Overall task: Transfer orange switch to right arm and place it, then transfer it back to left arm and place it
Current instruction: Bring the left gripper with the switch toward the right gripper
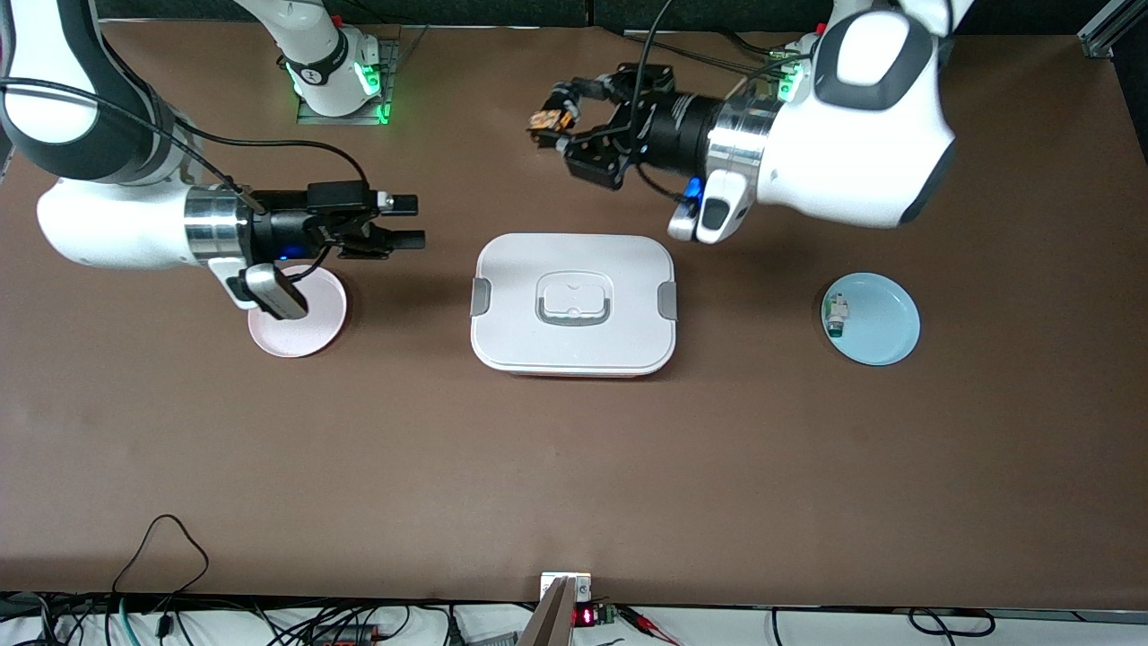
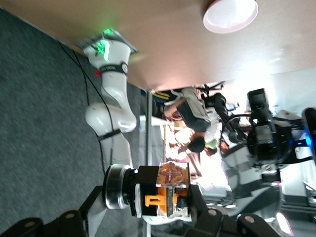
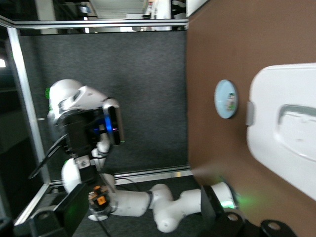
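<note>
While the left gripper (image 1: 549, 126) hangs in the air over bare table, between the box (image 1: 574, 305) and the robots' bases, I see it pinching the orange switch (image 1: 543, 119) between its fingertips. In the left wrist view the orange switch (image 2: 170, 197) sits squarely between the black fingers (image 2: 207, 217), its orange face turned to the camera, with a finger pressed against each side. From the right wrist view I can pick out the same small orange part (image 3: 100, 199) at the tip of the left gripper (image 3: 98, 202), well apart from my right arm.

The right gripper (image 1: 408, 222) is also up in the air, over the table between the pink plate (image 1: 309, 332) and the box, pointing toward the box. Its two fingers (image 1: 399, 205) are spread apart with nothing between them.

The white box sits flat at the middle of the table, lid on, grey clips at both ends. The pink plate lies toward the right arm's end of the table, partly covered by that arm's wrist. The blue plate (image 1: 883, 332) lies toward the left arm's end, with a small white-and-green component (image 1: 837, 313) resting on it near its rim.
</note>
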Available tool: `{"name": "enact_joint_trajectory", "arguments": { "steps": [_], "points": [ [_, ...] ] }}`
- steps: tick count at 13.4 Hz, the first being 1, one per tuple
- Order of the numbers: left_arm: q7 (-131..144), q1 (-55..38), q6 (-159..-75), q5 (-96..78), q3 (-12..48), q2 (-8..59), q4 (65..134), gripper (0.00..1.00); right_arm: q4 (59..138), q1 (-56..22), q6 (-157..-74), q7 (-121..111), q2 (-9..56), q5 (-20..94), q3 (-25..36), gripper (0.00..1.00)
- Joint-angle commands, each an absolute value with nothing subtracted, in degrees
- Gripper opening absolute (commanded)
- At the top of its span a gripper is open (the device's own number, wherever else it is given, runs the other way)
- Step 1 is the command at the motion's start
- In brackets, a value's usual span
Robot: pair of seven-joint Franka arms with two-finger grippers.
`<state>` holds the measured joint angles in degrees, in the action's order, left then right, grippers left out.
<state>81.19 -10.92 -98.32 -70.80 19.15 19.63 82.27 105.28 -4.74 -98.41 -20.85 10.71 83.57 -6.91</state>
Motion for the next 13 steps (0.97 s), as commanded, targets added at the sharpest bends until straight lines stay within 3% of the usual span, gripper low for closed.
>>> {"name": "enact_joint_trajectory", "arguments": {
  "steps": [1,5,8,13],
  "points": [
    [82.44,-10.64,-98.79,-74.26,18.9,21.53,79.63,0.0,108.02,-4.48,-99.31,-22.59,8.7,87.88,-9.05,1.0],
    [82.62,-10.46,-98.79,-74.53,18.9,21.71,79.63,0.0,108.28,-4.39,-99.84,-23.47,8.18,88.77,-9.84,1.0],
    [82.71,-10.46,-98.79,-76.02,18.81,21.88,79.63,0.0,111.88,-4.22,-99.84,-24.51,6.25,97.36,-11.78,1.0],
    [82.62,-10.2,-98.79,-76.11,18.81,21.8,79.63,0.0,111.89,-4.31,-102.72,-29.96,4.75,98.0,-15.19,1.0]
  ]
}}
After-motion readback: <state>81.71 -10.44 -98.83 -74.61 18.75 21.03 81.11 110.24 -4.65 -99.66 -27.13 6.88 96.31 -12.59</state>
